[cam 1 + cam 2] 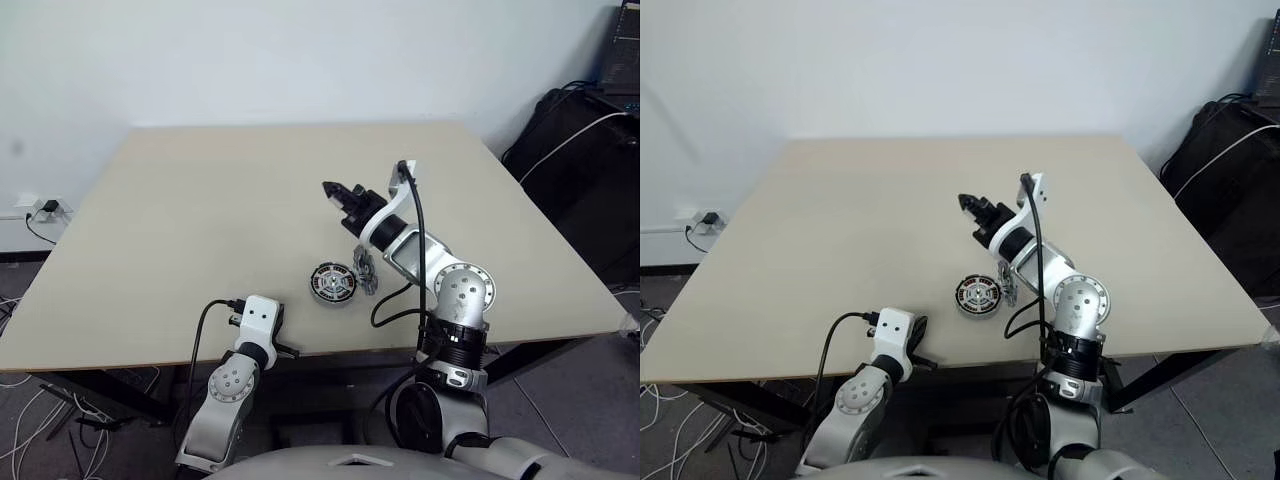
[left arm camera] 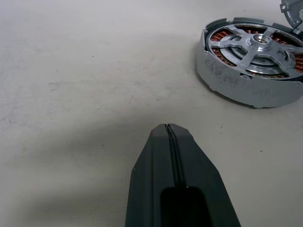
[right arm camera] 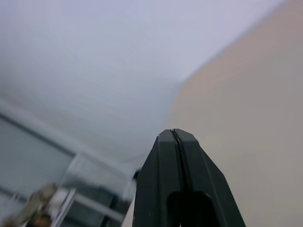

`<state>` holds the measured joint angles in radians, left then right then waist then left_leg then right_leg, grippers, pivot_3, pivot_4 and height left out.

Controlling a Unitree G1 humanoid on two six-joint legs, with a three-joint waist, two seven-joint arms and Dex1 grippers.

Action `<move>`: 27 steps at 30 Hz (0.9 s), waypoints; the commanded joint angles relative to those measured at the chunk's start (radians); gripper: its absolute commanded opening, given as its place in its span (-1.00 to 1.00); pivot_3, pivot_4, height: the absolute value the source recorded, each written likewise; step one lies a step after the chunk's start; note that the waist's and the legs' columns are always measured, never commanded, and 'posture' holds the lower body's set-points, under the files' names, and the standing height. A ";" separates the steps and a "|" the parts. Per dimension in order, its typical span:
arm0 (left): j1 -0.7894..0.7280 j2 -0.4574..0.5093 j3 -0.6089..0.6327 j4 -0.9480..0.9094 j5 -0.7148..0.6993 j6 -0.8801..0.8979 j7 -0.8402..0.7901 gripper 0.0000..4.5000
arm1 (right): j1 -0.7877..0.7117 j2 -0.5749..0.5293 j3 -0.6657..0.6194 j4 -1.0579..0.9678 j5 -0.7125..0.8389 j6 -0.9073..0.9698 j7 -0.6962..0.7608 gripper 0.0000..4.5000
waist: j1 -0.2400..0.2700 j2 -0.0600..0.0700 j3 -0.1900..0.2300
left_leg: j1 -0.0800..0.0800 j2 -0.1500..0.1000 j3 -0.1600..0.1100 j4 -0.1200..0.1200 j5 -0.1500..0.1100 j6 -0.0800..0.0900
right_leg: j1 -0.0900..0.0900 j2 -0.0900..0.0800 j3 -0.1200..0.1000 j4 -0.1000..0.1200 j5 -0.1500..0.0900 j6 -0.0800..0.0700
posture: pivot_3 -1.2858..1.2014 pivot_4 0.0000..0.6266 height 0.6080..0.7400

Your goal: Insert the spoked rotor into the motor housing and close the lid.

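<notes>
While the rotor (image 2: 258,45) sits inside the housing (image 1: 333,283), both claws are clenched empty.
Lid (image 1: 364,270) leans at the housing's 3 o'clock; right gripper (image 1: 331,189) hangs above the table (image 1: 200,220), left gripper (image 2: 169,130) near its front edge.

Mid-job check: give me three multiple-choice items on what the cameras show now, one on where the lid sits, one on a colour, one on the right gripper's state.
1. Where is the lid?
A. On top of the motor housing
B. On the table beside the housing, to the robot's right of it
C. In the right gripper

2. What colour are the housing's windings?
A. Blue
B. Green
C. Copper-orange

3. The right gripper is:
A. Shut and empty, up off the table
B. Wide open over the housing
C. Shut on the lid

Answers:
1. B, the eye views show the silvery disc next to the housing, not on it.
2. C, the left wrist view shows copper-orange coils under the spokes.
3. A, its fingers meet with nothing between them.
</notes>
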<state>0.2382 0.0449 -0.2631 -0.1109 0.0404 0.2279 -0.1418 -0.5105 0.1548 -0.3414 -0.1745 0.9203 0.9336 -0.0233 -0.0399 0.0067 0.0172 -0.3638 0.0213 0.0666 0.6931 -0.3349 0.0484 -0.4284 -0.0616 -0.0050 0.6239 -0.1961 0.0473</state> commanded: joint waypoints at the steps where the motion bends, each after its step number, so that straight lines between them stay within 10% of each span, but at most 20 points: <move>1: -0.014 0.000 -0.010 -0.019 0.005 -0.011 -0.007 -1.00 | 0.030 0.001 0.066 -0.096 -0.144 -0.160 -0.049 -0.99 | 0.000 0.000 0.000 | 0.000 0.000 0.000 0.000 0.000 0.000 | 0.000 0.000 0.000 0.000 0.000 0.000 | 0.03 -1.00 1.00; 10: -0.025 -0.002 -0.018 -0.008 0.006 -0.008 -0.017 -1.00 | 0.267 -0.412 0.489 -0.096 -0.821 -0.356 -0.073 -0.99 | 0.001 -0.001 0.000 | 0.002 -0.002 0.005 0.000 -0.001 0.001 | 0.000 -0.002 0.004 -0.001 -0.002 -0.002 | 0.03 -1.00 1.00; 27: -0.024 0.011 -0.016 -0.014 0.003 -0.002 -0.021 -1.00 | 0.370 -0.387 0.472 -0.225 -0.839 0.105 0.069 -0.99 | 0.007 -0.003 0.000 | 0.003 0.000 0.005 0.001 0.000 0.001 | 0.001 0.000 0.005 0.000 -0.001 -0.001 | 0.03 -1.00 1.00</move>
<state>0.2228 0.0535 -0.2803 -0.1103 0.0401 0.2322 -0.1604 -0.1145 -0.2392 0.1593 -0.3318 0.0580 1.0253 0.0220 -0.0327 0.0034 0.0176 -0.3604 0.0212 0.0717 0.6946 -0.3350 0.0493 -0.4275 -0.0616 0.0003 0.6243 -0.1974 0.0461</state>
